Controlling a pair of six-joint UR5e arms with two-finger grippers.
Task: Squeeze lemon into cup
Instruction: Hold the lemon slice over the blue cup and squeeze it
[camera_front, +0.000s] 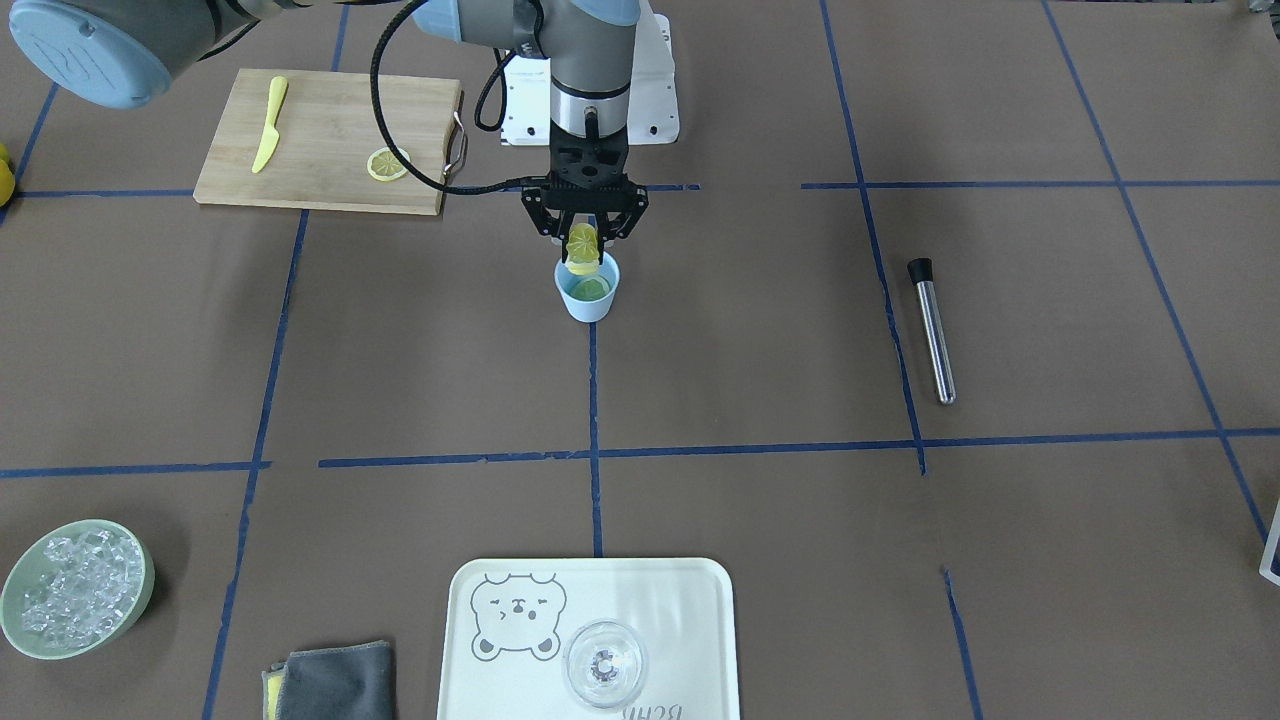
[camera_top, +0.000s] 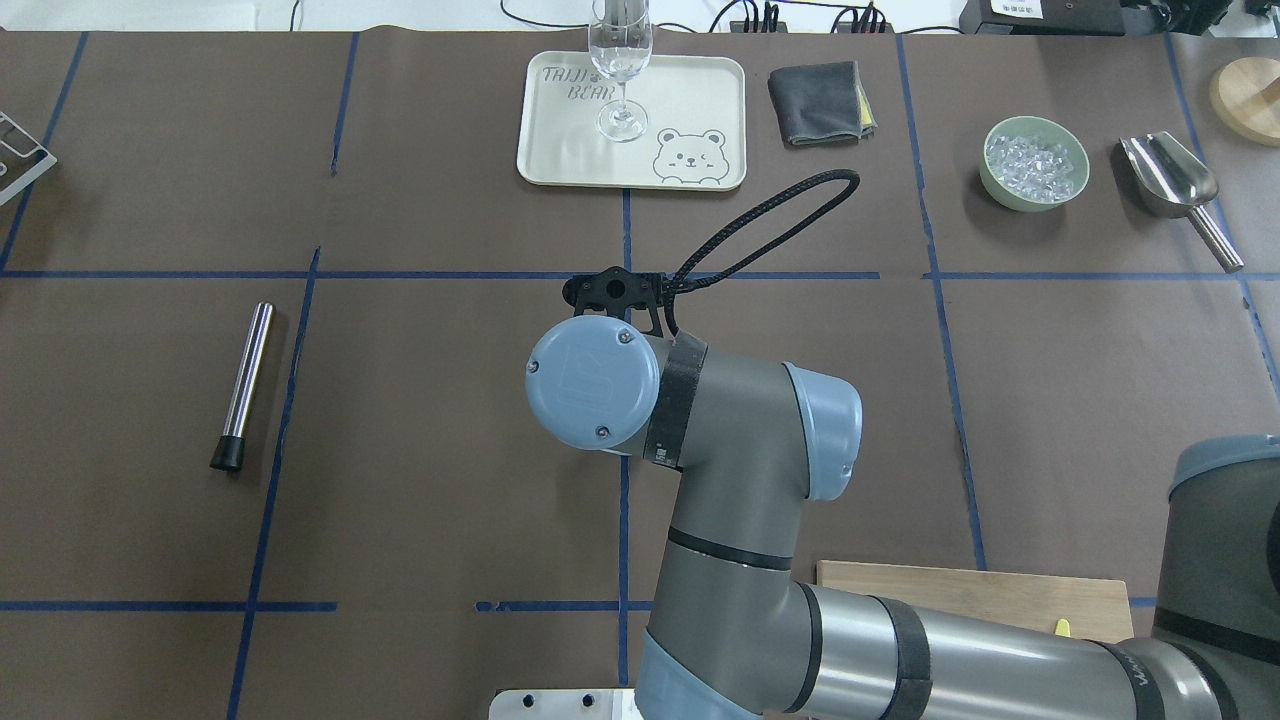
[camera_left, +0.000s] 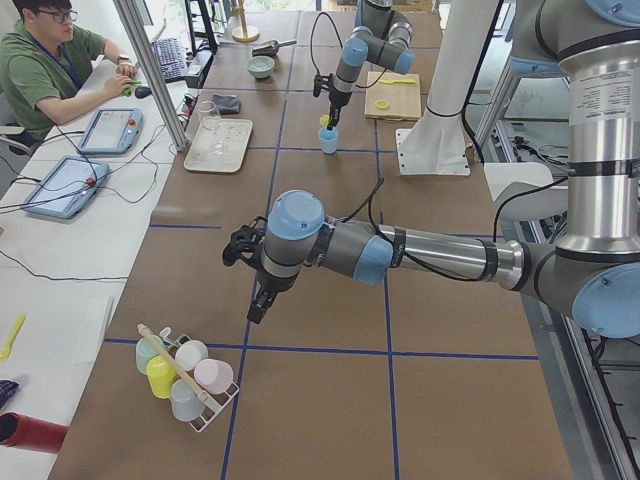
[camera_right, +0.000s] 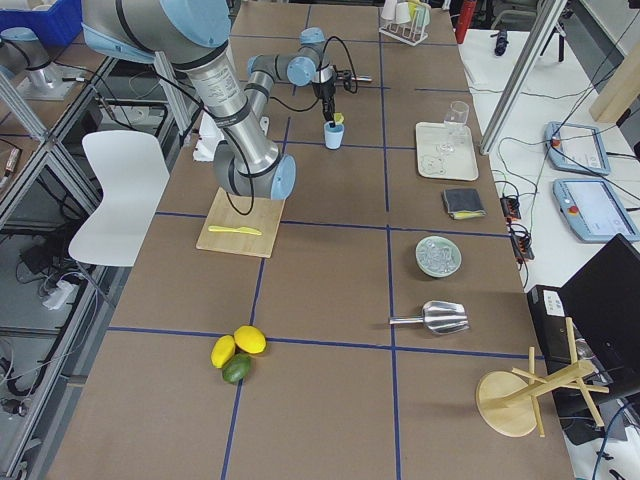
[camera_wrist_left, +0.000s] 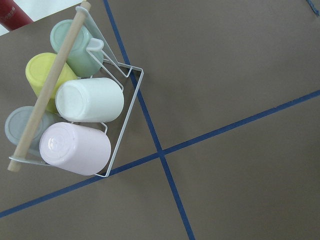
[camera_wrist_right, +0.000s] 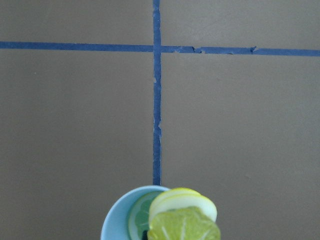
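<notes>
My right gripper (camera_front: 584, 250) points straight down, shut on a folded yellow lemon slice (camera_front: 583, 242) just above the mouth of the light-blue cup (camera_front: 587, 302). In the right wrist view the pinched lemon (camera_wrist_right: 184, 224) hangs over the cup's rim (camera_wrist_right: 116, 220), and a green slice (camera_wrist_right: 139, 220) lies inside the cup. A second lemon slice (camera_front: 387, 164) rests on the wooden cutting board (camera_front: 320, 150). My left gripper (camera_left: 258, 300) shows only in the exterior left view, hovering near a mug rack (camera_wrist_left: 75, 115); I cannot tell if it is open or shut.
A yellow knife (camera_front: 270, 123) lies on the board. A metal tube (camera_front: 932, 330) lies to the cup's side. At the table's far side are a tray (camera_front: 700, 600) with a glass (camera_front: 604, 664), a grey cloth (camera_front: 330, 682) and a green ice bowl (camera_front: 75, 588).
</notes>
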